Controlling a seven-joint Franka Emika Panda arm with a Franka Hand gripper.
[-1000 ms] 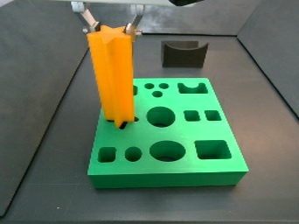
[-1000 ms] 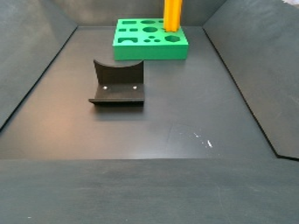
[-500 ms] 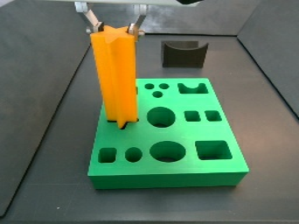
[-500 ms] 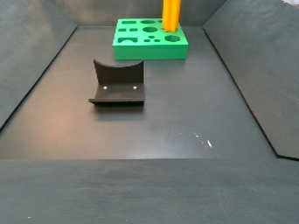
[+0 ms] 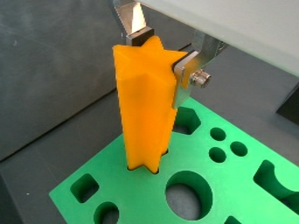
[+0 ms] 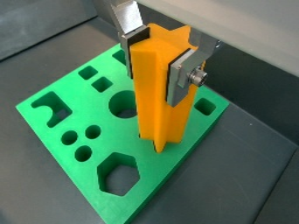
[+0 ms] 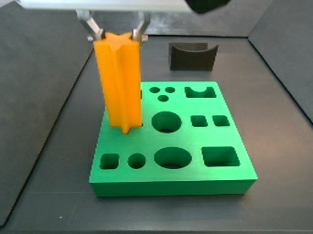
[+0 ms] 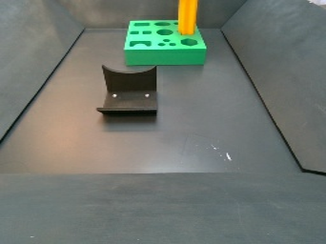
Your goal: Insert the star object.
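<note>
Star object (image 5: 149, 109) stands upright, bright orange and ridged, its lower end in a hole of the green block (image 6: 70, 118) near one edge. My gripper (image 6: 158, 54) pinches its upper part between silver fingers (image 6: 184, 77). Beyond the green block, well apart, the dark fixture (image 7: 192, 56) stands on the floor.
</note>
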